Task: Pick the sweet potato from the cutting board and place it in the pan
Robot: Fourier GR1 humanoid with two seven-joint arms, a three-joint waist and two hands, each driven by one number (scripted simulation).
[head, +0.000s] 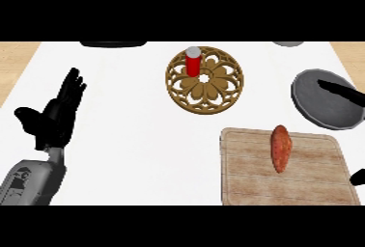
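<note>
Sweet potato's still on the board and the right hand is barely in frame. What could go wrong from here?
1. The sweet potato is long and tapered, so it may roll or slip when gripped.
2. The pan lies at the view's right edge, partly cut off; a finger of the right hand crosses it, so the drop spot is partly hidden.
3. Only a bit of the right hand shows, so its approach is hard to check.

The white desk (135, 159) carries a wooden cutting board (314, 183) well to the right of the left hand (53, 118). Nearer to that hand lies a carved wooden trivet (214, 94), and farther from it a grey pan (321, 103).
</note>
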